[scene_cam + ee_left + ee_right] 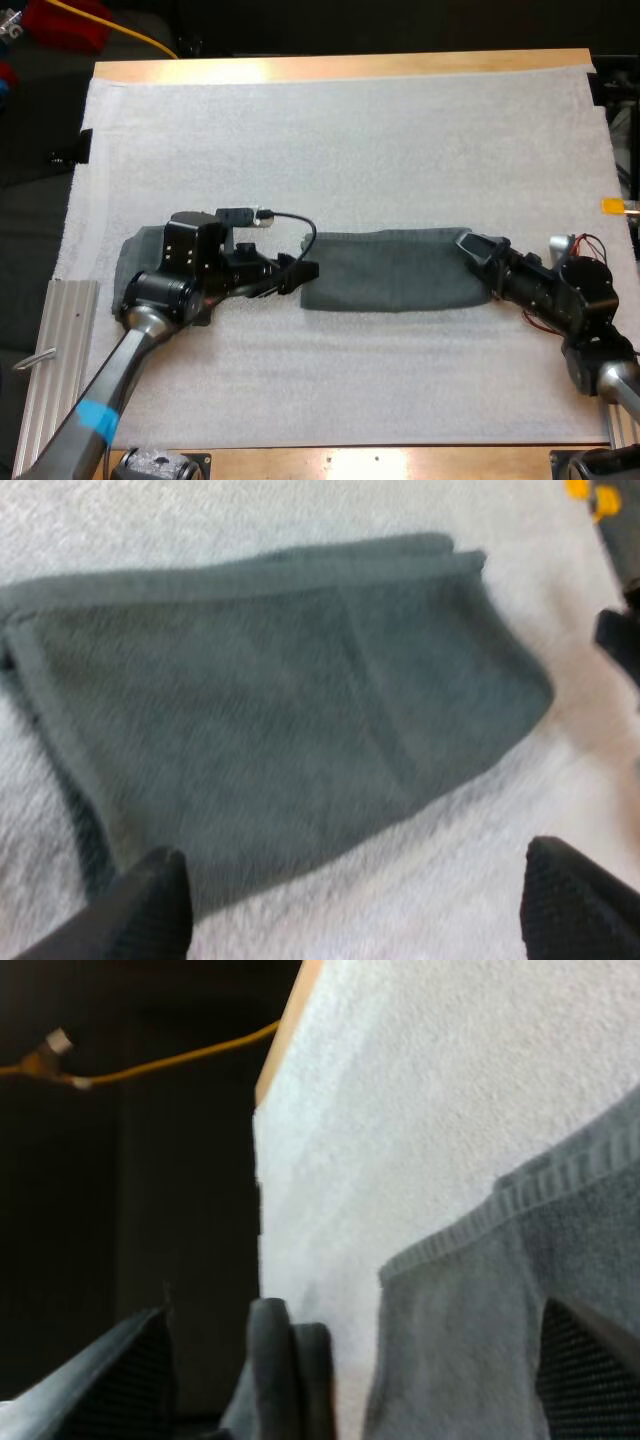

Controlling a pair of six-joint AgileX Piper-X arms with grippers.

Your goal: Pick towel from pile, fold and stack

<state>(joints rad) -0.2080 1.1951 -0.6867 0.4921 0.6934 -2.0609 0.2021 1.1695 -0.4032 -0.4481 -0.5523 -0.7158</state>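
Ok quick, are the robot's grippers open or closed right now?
Left gripper: open, holding nothing, at one end of the dark grey-green towel.
Right gripper: open, at the towel's other end.

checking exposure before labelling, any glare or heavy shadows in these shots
high view: glare on the wooden table edge, even light on the mat; left wrist view: soft shadow beside the towel; right wrist view: bright mat, black space past the table edge.
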